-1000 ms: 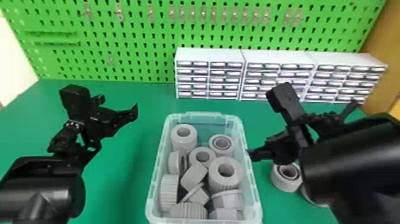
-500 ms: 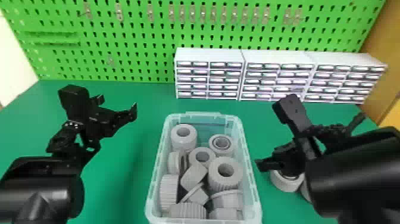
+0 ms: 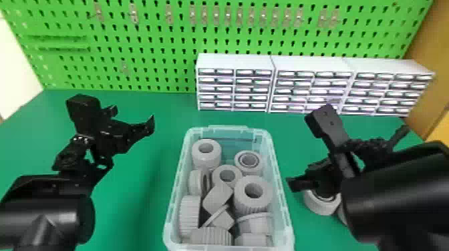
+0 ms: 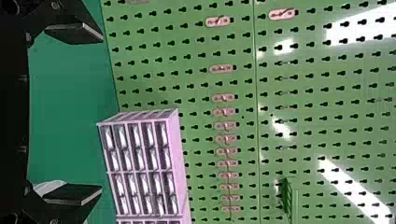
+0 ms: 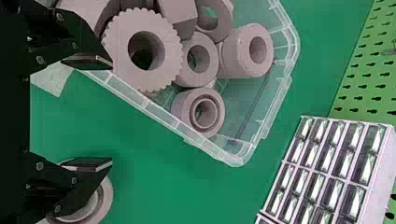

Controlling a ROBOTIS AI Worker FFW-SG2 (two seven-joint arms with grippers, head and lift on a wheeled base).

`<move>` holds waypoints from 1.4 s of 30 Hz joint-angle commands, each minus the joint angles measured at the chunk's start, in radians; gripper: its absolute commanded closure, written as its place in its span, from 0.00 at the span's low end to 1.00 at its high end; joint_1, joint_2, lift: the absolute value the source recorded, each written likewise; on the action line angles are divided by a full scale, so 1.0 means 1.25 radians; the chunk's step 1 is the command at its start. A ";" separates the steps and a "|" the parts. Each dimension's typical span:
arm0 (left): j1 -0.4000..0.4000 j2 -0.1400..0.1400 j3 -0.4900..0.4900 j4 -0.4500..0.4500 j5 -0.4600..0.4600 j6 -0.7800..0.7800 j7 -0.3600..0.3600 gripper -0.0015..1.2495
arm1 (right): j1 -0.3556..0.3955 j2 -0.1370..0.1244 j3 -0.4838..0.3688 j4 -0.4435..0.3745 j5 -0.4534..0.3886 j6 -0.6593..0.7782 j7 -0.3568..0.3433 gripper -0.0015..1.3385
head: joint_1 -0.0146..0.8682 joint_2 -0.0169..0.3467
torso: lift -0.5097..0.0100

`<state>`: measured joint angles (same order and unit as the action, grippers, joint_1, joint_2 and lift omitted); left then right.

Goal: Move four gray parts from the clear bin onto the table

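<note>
The clear bin stands mid-table, holding several gray parts, rings and ribbed cylinders among them. To its right, my right gripper is over the table, partly covering a gray ring; a second gray part peeks out beside the arm. In the right wrist view the right gripper is open with nothing between its fingers, the bin's rim near one and a ring behind the other. My left gripper is parked left of the bin; in the left wrist view the left gripper stands open and holds nothing.
White drawer cabinets line the back of the green table, in front of a green pegboard. Bare table lies between the left arm and the bin. A yellow-brown panel borders the right side.
My right gripper has shifted slightly rightward and toward the robot, farther from the bin's wall. The left arm and the parts in the bin have stayed where they were.
</note>
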<state>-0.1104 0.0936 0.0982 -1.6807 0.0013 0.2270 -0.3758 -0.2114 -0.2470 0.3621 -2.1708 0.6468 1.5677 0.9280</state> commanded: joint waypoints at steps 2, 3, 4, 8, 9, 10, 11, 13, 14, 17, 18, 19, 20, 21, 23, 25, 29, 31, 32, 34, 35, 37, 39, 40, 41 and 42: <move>0.000 0.000 0.000 0.001 0.000 0.000 0.000 0.12 | -0.001 -0.001 0.007 0.000 0.000 0.004 0.000 0.39 | 0.78 0.14 | 0.89; 0.000 0.000 0.000 0.000 0.000 0.000 0.000 0.12 | -0.001 -0.001 0.009 0.000 0.000 0.004 0.000 0.39 | 0.78 0.14 | 0.89; 0.000 0.000 0.000 0.001 0.000 0.000 0.000 0.12 | -0.001 -0.001 0.010 0.000 0.000 0.004 0.000 0.39 | 0.78 0.14 | 0.89; 0.000 0.000 0.001 0.000 0.000 0.000 0.000 0.12 | -0.003 -0.001 0.010 0.000 0.000 0.004 0.000 0.39 | 0.78 0.14 | 0.89; 0.000 0.000 0.001 0.001 0.000 0.000 0.000 0.12 | -0.003 -0.001 0.010 0.000 0.002 0.004 0.000 0.39 | 0.78 0.14 | 0.89; 0.000 0.000 0.001 0.000 0.000 0.000 0.000 0.12 | -0.004 -0.001 0.012 0.000 0.007 0.004 -0.001 0.39 | 0.78 0.14 | 0.89; 0.000 0.000 0.001 0.001 0.000 0.000 0.000 0.12 | -0.004 -0.002 0.015 0.000 0.011 0.004 0.000 0.39 | 0.78 0.14 | 0.89; 0.000 0.000 0.001 0.001 0.000 0.000 0.000 0.12 | -0.011 -0.006 0.028 0.001 0.029 0.004 -0.001 0.39 | 0.78 0.14 | 0.89; 0.000 0.000 0.001 0.000 0.000 0.000 0.000 0.12 | -0.015 -0.009 0.037 0.001 0.036 0.004 -0.001 0.39 | 0.78 0.14 | 0.89; 0.000 0.000 0.000 0.001 0.000 0.000 0.000 0.12 | -0.032 -0.026 0.065 0.004 0.038 0.004 -0.001 0.39 | 0.78 0.14 | 0.89; 0.000 0.000 0.000 0.001 0.000 0.000 0.000 0.12 | -0.037 -0.031 0.074 0.006 0.038 0.004 -0.001 0.39 | 0.78 0.14 | 0.89; 0.000 0.000 0.000 0.001 0.000 0.000 0.000 0.12 | -0.043 -0.034 0.082 0.008 0.038 0.004 -0.001 0.39 | 0.78 0.14 | 0.89; -0.001 0.000 0.000 0.001 0.000 0.000 0.000 0.12 | -0.046 -0.037 0.087 0.009 0.038 0.004 -0.001 0.39 | 0.78 0.14 | 0.89; -0.001 0.000 0.000 0.001 0.000 0.000 0.000 0.12 | -0.049 -0.038 0.090 0.011 0.038 0.004 0.000 0.39 | 0.78 0.14 | 0.89; -0.001 0.000 0.000 0.001 0.000 0.000 0.000 0.12 | -0.052 -0.038 0.094 0.016 0.045 0.004 -0.001 0.39 | 0.78 0.14 | 0.89; -0.001 0.000 0.000 0.001 0.000 0.000 0.000 0.12 | -0.052 -0.033 0.094 0.021 0.059 0.004 -0.001 0.39 | 0.78 0.14 | 0.89; -0.001 0.000 0.000 0.001 0.000 0.000 0.000 0.12 | -0.046 -0.018 0.081 0.038 0.079 0.004 0.000 0.39 | 0.78 0.14 | 0.89; -0.001 0.000 0.000 0.001 0.000 0.000 0.001 0.12 | -0.042 -0.005 0.065 0.058 0.085 0.004 0.000 0.39 | 0.78 0.14 | 0.89; -0.001 0.000 -0.001 0.001 0.000 0.001 0.000 0.12 | -0.041 -0.001 0.059 0.064 0.088 0.004 0.000 0.39 | 0.78 0.14 | 0.89; -0.003 0.000 -0.002 0.001 -0.001 0.001 0.000 0.12 | -0.041 0.006 0.047 0.078 0.092 0.004 0.000 0.39 | 0.78 0.14 | 0.89; -0.003 0.000 -0.001 0.001 0.000 0.001 0.000 0.12 | -0.042 0.009 0.045 0.084 0.095 0.004 0.000 0.39 | 0.78 0.14 | 0.89; -0.003 0.000 0.000 0.001 0.000 0.001 0.001 0.12 | -0.049 0.010 0.045 0.096 0.096 0.004 0.001 0.39 | 0.78 0.14 | 0.89; -0.003 0.000 0.000 0.001 0.000 0.001 0.000 0.12 | -0.058 0.009 0.050 0.106 0.097 0.004 0.007 0.39 | 0.78 0.14 | 0.89; -0.003 0.000 -0.001 0.001 0.000 0.001 0.000 0.12 | -0.065 0.005 0.058 0.113 0.106 0.004 0.022 0.39 | 0.78 0.14 | 0.89; -0.003 0.000 -0.001 0.001 -0.001 0.001 0.001 0.12 | -0.071 0.001 0.064 0.119 0.116 0.004 0.037 0.39 | 0.78 0.14 | 0.89; -0.003 0.000 -0.001 0.001 -0.001 0.001 0.000 0.12 | -0.079 -0.001 0.070 0.125 0.127 0.004 0.053 0.39 | 0.78 0.14 | 0.89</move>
<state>-0.1136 0.0935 0.0972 -1.6797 0.0013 0.2286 -0.3753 -0.2792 -0.2376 0.4250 -2.0460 0.7708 1.5677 0.9508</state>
